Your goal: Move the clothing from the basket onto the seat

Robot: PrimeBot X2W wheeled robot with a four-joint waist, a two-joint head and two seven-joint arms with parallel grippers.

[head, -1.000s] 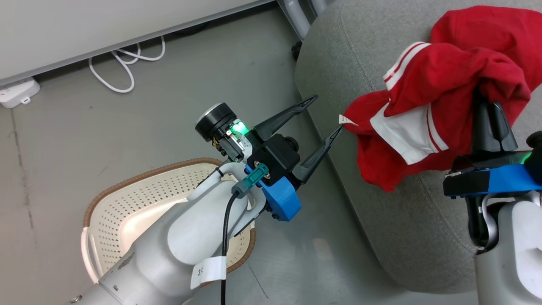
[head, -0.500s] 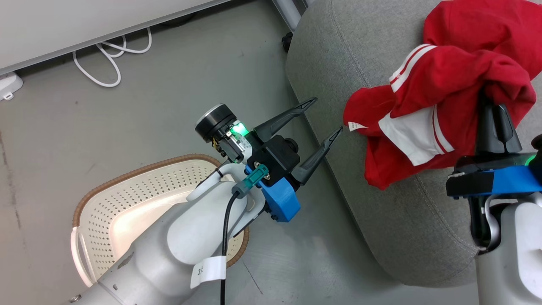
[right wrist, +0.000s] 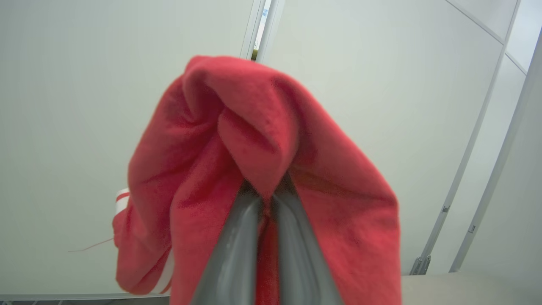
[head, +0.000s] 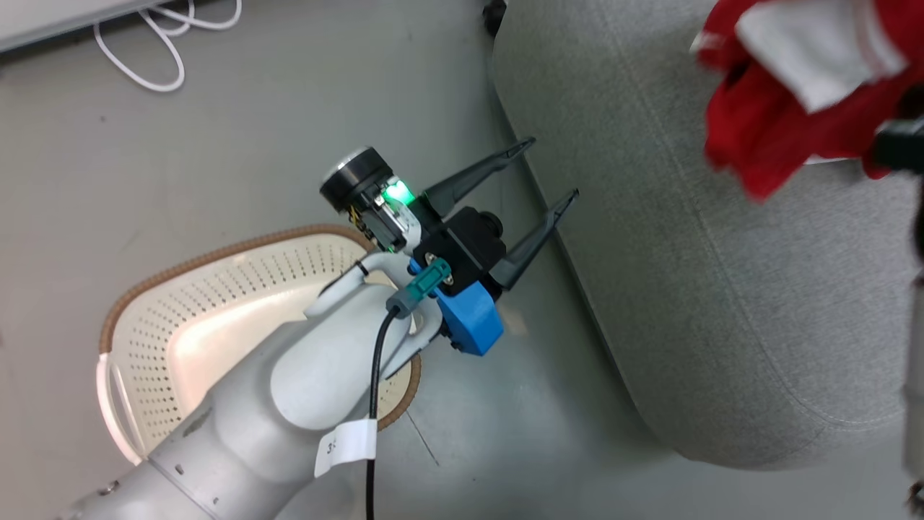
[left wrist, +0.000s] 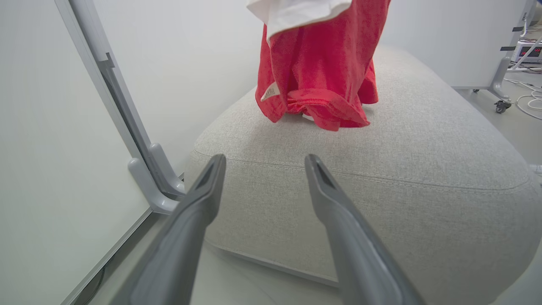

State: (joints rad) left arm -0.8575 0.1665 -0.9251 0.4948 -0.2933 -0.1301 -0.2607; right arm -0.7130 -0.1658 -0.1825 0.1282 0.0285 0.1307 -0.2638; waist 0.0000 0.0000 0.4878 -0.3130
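Right wrist view has the right gripper [right wrist: 266, 194] with its fingers pressed together on a fold of the clothing [right wrist: 254, 135], the red fabric draping over both tips like a hood. Pinching a bunched fold rather than an edge probably lets the soft bundle hang in one piece. Whether it is one garment or two I cannot tell.

From the left wrist camera, the clothing hangs over the seat [left wrist: 423, 140]. Its gathered lower hem apparently hangs clear of the grey cushion, so it doesn't yet look ready to be let go.

The left gripper [head: 553, 167] holds nothing. Its fingers are spread wide over the floor [head: 253, 144], just beside the seat's rounded edge and out of the way of the drop. Under the left forearm [head: 317, 375] stands the basket [head: 216, 254], cream perforated plastic with a brown woven-look rim. What shows of its inside is bare.

The cloth is a matte, fleecy knit with white striped trim and a small white tag. The cushion is coarse, tightly woven upholstery with a stitched seam along its edge.
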